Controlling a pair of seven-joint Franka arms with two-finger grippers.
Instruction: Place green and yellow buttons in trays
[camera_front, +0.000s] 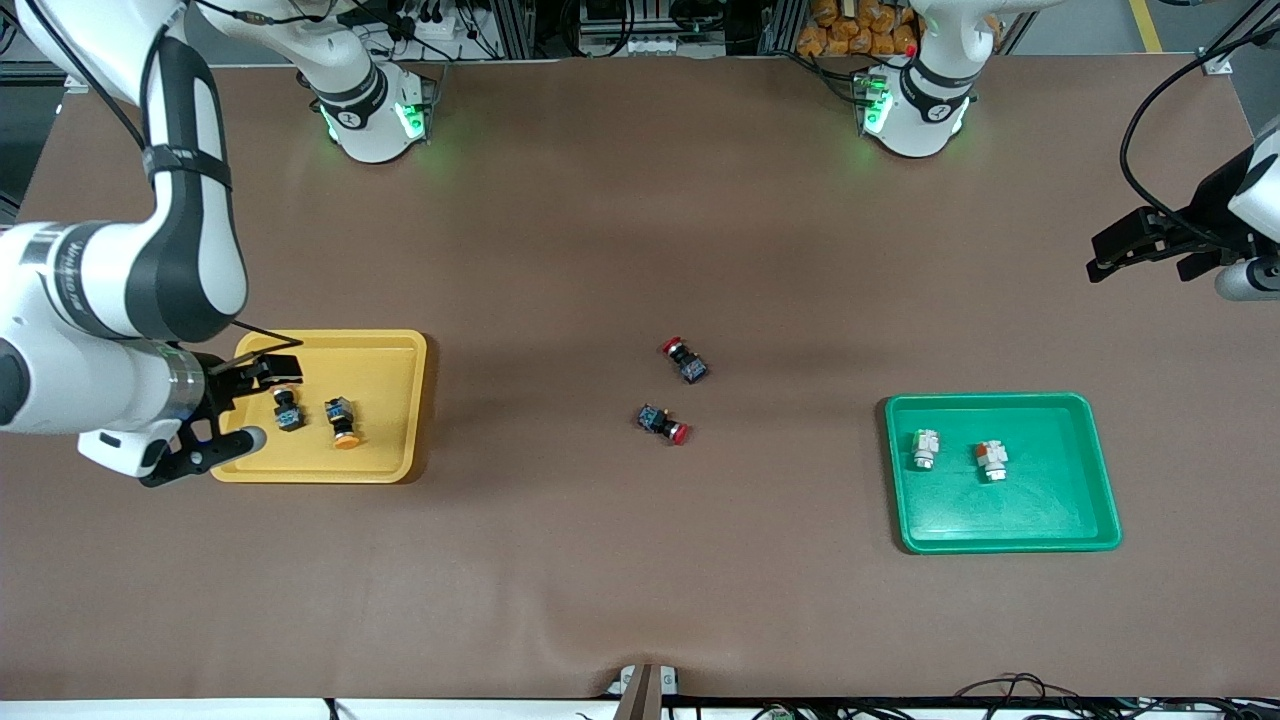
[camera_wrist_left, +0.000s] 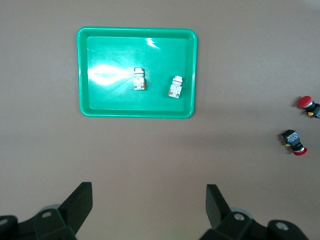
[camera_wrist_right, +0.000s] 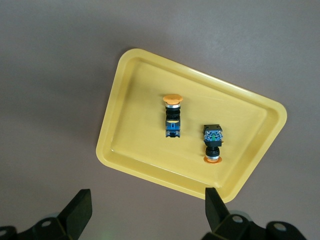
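Yellow-capped buttons (camera_front: 315, 412) in yellow tray (camera_front: 390, 350); white buttons (camera_front: 958, 452) in green tray (camera_front: 1000, 535).

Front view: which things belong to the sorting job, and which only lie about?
Job:
- yellow tray with two yellow-capped buttons
- green tray with two white buttons
- right pincer, open, over the yellow tray

Lying about:
- two red-capped switches on the table between the trays

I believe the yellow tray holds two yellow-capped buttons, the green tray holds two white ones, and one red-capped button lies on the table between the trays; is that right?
Not quite: two red-capped buttons lie on the table between the trays, not one, as the front view shows. The rest stands: the yellow tray holds two yellow-capped buttons, and the green tray holds two white ones.
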